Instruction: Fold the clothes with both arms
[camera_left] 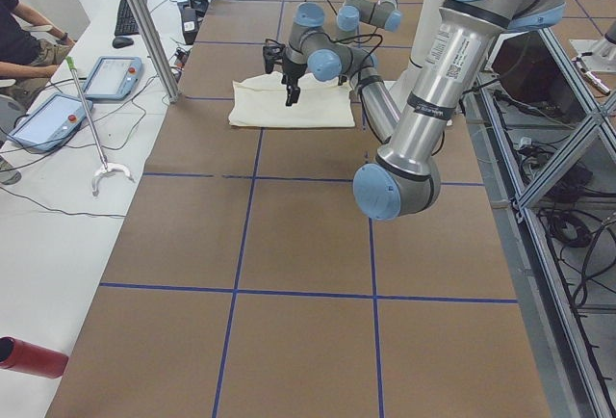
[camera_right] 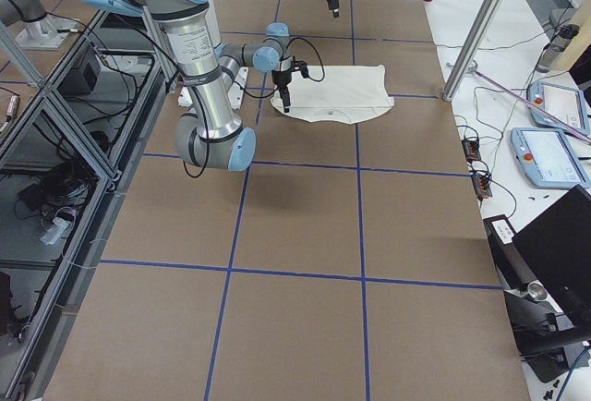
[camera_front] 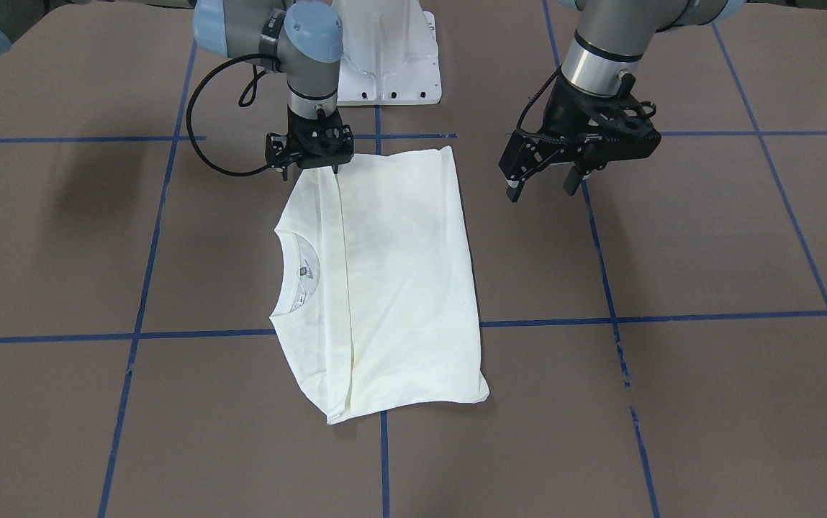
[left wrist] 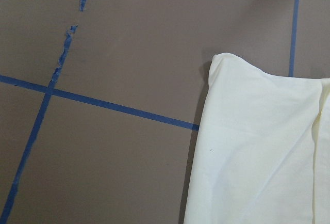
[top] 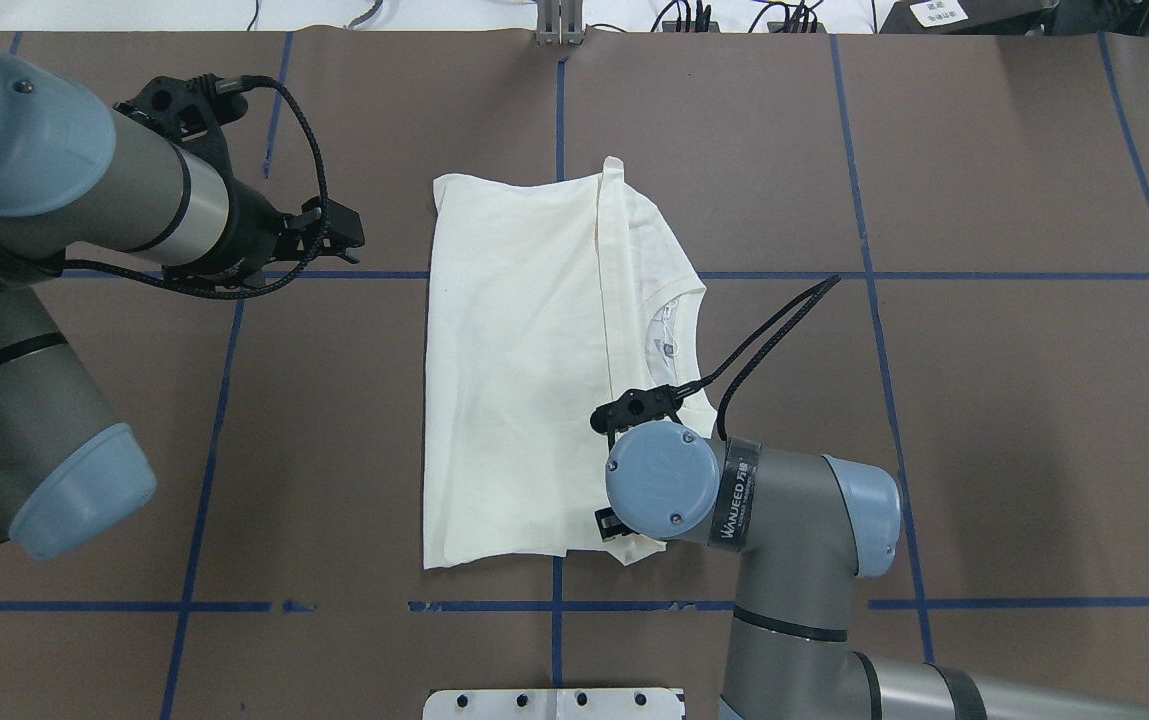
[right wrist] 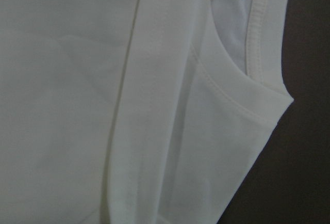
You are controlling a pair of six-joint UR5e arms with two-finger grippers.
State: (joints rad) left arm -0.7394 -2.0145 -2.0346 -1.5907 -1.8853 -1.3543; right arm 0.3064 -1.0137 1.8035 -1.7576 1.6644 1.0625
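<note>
The cream-white T-shirt [camera_front: 406, 273] lies flat on the matte brown worktop [camera_front: 708, 237], folded into a rough rectangle with its plain side up. The cloth is soft and thin, with shallow creases across the wide panel. A narrow doubled band runs from the far edge to the near edge, beside the neck. The ribbed round collar [camera_front: 285, 273] opens toward the robot's right, and a small grey label [camera_front: 305, 272] shows inside it. The far corners curl and lift slightly. Strips of blue tape [camera_front: 672, 316], frayed in places, mark the worktop into large squares, and one strip passes under the shirt.

The right gripper [camera_front: 311, 169] points straight down at the shirt's near edge, on the band by the right shoulder, with its tips at the cloth. Its fingers are spread, not pinching. The left gripper [camera_front: 541, 185] hangs above bare worktop to the left of the shirt, apart from it, with its black fingers spread and nothing between them. The glossy white pedestal base [camera_front: 391, 65] stands just beyond the shirt's near edge.
</note>
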